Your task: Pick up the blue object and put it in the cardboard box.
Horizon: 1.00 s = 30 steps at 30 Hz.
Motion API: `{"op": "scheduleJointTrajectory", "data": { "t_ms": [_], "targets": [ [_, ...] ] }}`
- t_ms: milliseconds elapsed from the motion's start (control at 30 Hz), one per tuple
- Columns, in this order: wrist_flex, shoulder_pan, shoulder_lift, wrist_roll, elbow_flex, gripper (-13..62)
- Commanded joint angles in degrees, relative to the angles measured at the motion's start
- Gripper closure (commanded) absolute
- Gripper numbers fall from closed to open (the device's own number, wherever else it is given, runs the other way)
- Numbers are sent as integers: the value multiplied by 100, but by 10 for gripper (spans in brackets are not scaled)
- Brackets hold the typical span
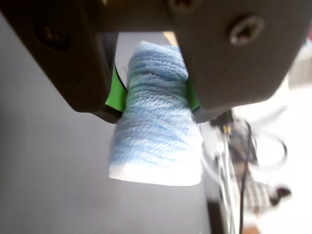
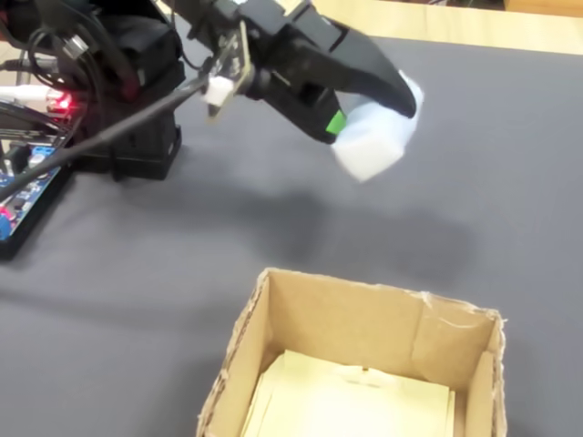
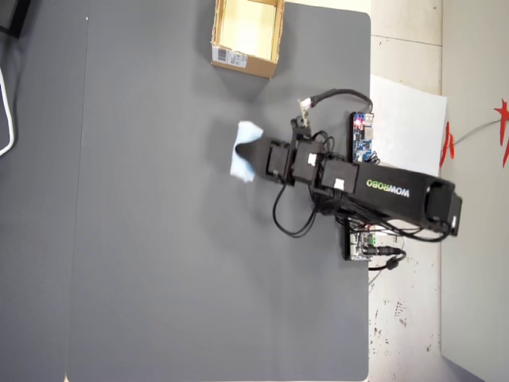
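The blue object (image 1: 157, 131) is a pale blue, yarn-like soft block. My gripper (image 1: 157, 95) is shut on it, green pads pressing both sides. In the fixed view the gripper (image 2: 369, 114) holds the blue object (image 2: 372, 146) in the air above the grey mat, beyond the cardboard box (image 2: 273, 314), whose open top shows a pale yellowish inside. From overhead, the blue object (image 3: 242, 155) hangs at the gripper (image 3: 248, 151) tip, below the cardboard box (image 3: 216, 24), which sits at the mat's top edge and has a white label on its side.
The arm's black base and cables (image 2: 118, 82) stand at the left of the fixed view. A small blue circuit board (image 3: 363, 137) and a second board (image 3: 362, 243) lie at the mat's right edge overhead. White paper (image 3: 406, 119) lies beside the mat.
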Motion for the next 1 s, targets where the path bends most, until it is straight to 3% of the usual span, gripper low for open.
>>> {"op": "scheduleJointTrajectory", "data": {
  "t_ms": [0,167,367,400,500,867,900,967],
  "targets": [
    [-563,132,483,-246,-422,448],
    [44,1213,79,-1450,-1468,449],
    [272,1898,-923,-1758,-2549,449],
    [264,2320,-1670,-1767,-2979,448],
    [264,2725,-2452,-1828,-3516,449],
    [237,3357,-3384,-1811,-4078,439],
    [264,3375,-3393,-1749,-4043,315],
    [264,3366,-3366,-1644,-4008,267]
  ]
}}
